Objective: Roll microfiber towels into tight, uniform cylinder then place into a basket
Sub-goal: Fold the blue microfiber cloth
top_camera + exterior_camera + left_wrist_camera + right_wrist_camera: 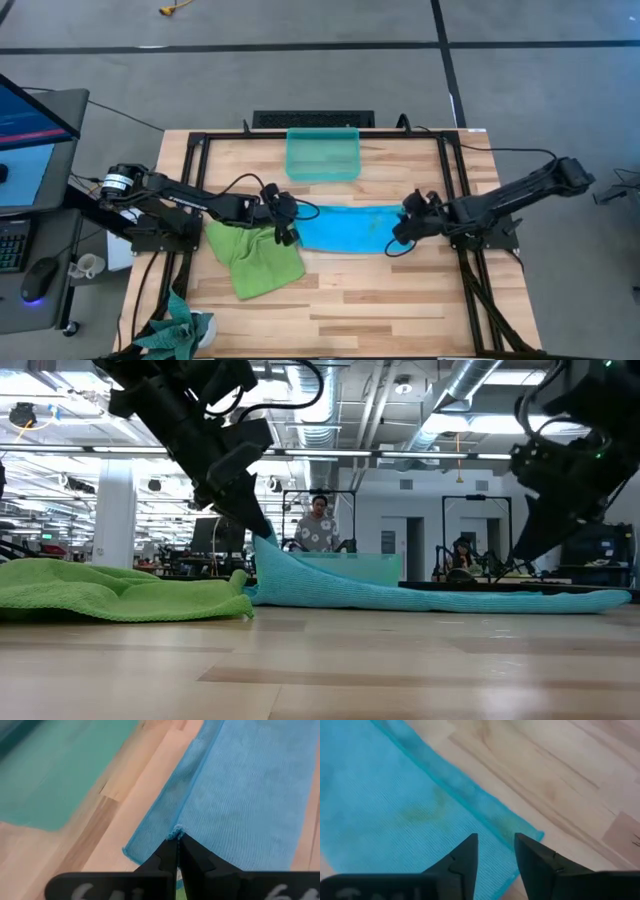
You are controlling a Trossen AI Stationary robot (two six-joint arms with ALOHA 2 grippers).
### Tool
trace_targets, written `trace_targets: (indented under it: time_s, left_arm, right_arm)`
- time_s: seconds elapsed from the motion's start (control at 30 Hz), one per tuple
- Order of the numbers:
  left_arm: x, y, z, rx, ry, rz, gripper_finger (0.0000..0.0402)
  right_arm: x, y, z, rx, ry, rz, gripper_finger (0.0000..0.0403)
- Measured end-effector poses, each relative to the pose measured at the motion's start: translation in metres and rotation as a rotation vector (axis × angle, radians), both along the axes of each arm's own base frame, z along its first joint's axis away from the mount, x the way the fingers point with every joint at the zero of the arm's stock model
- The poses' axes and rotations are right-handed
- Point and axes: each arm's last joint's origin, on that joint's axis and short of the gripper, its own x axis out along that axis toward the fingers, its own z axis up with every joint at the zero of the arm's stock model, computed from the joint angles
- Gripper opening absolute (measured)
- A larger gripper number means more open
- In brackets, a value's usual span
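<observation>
Pinching one end of the blue towel [235, 795], the left gripper [177, 840] has its fingers pressed together and that corner raised. Over the opposite end, the right gripper [495, 850] stands spread, holding nothing. Beside the left gripper lies the green towel [252, 258]; beyond both grippers sits the basket [323, 155].

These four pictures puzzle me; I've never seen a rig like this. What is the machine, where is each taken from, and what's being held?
It is a robot with two dark arms at a wooden table. One picture looks down from above, one sits at tabletop level, and two ride on the wrists. The left pincer is shut on an edge of the blue towel, lifting it. The right pincer stands open over the towel's other end. A green towel lies crumpled beside it, and the basket waits at the table's far edge.
</observation>
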Motion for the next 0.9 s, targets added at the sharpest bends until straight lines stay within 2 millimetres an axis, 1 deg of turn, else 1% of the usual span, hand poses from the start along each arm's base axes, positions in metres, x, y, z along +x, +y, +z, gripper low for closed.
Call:
trace_targets:
  time_s: [0.13,0.27,0.43,0.77,0.9]
  left_arm:
    - [0.000,0.000,0.000,0.001,-0.005,-0.001,0.0001]
    - [0.000,0.000,0.000,0.000,-0.003,-0.002,0.0001]
    - [0.000,0.000,0.000,0.000,-0.003,-0.002,0.0001]
    - [0.000,0.000,0.000,-0.001,-0.001,-0.002,0.0001]
    - [0.000,0.000,0.000,-0.002,0.005,-0.003,0.0001]
  right_arm:
    - [0.003,-0.004,-0.008,0.011,0.071,0.000,0.0174]
    - [0.005,-0.011,-0.014,0.019,0.126,-0.017,0.0180]
    - [0.007,-0.018,-0.018,0.047,0.160,-0.058,0.0179]
    - [0.013,-0.027,-0.033,0.080,0.255,-0.068,0.0178]
    - [0.015,-0.028,-0.035,0.104,0.272,-0.063,0.0173]
